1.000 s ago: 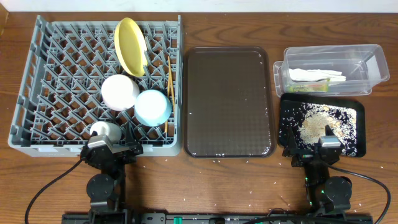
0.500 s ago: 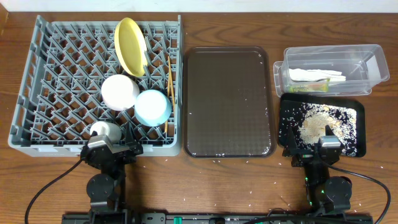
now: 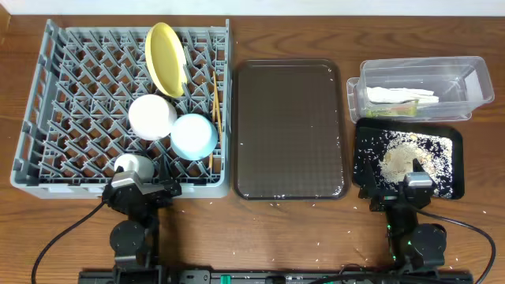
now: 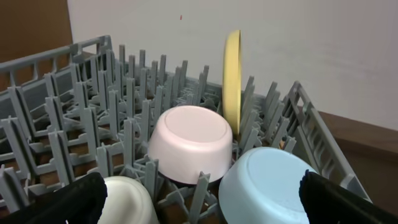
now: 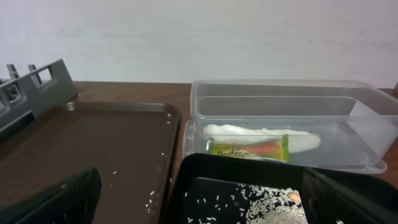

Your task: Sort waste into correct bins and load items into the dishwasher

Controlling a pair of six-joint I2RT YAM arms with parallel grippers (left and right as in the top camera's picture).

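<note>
The grey-blue dish rack [image 3: 55, 95] holds the yellow plate [image 3: 164, 57] on edge, an upturned white bowl [image 3: 152, 117], an upturned light blue bowl [image 3: 194, 136], the small white cup [image 3: 132, 166] and the chopsticks [image 3: 215, 99]. The clear tub [image 3: 458, 79] holds white napkins [image 3: 398, 95] and the snack wrapper [image 3: 390, 111]. The black tray [image 3: 451, 181] holds rice and a beige lump [image 3: 402, 159]. My left gripper [image 3: 140, 189] is open and empty at the rack's near edge [image 4: 199, 205]. My right gripper [image 3: 398, 193] is open and empty at the black tray's near edge [image 5: 199, 205].
A dark brown serving tray [image 3: 288, 130] lies between the rack and the bins, with a few stray rice grains on it. Loose grains dot the wooden table near the front edge [image 3: 316, 237].
</note>
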